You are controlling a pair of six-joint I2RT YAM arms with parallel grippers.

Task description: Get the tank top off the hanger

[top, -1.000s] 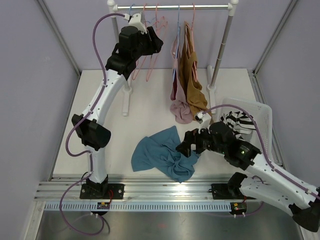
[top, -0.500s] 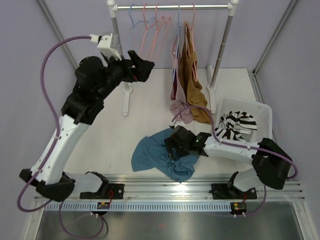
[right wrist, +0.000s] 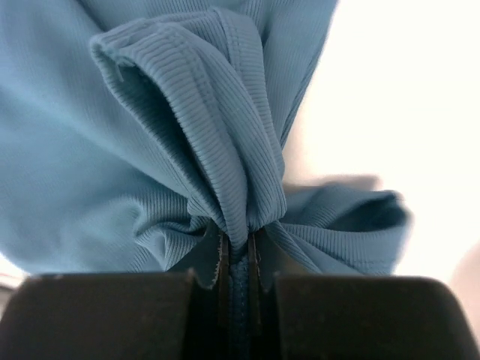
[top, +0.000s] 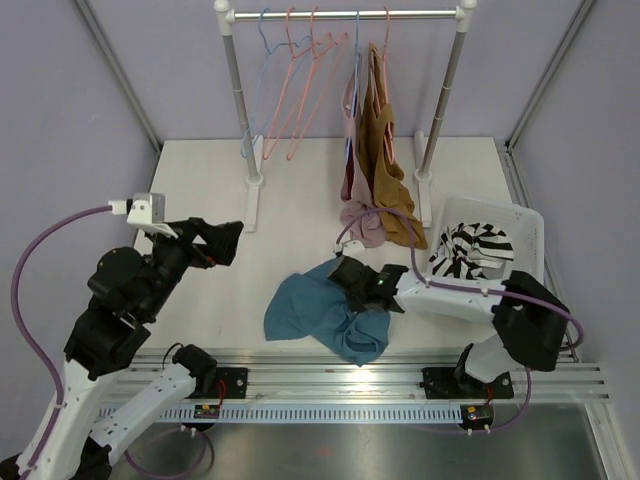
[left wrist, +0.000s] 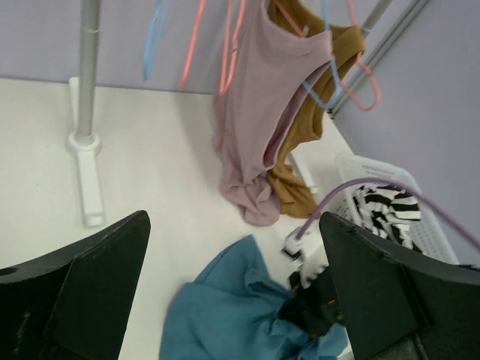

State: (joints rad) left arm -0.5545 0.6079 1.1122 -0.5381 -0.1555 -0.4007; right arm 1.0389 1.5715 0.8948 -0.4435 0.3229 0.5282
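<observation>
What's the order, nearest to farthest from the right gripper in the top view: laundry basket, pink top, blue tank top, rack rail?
1. Blue tank top, pinched in the right gripper.
2. Pink top, hanging just behind.
3. Laundry basket, off to the right.
4. Rack rail, far back, overhead.

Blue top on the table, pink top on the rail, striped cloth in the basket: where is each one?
blue top (top: 302, 311): overhead view, its flat left part.
pink top (left wrist: 259, 120): left wrist view, middle of its hanging front.
striped cloth (top: 472, 246): overhead view, middle of the bundle.
</observation>
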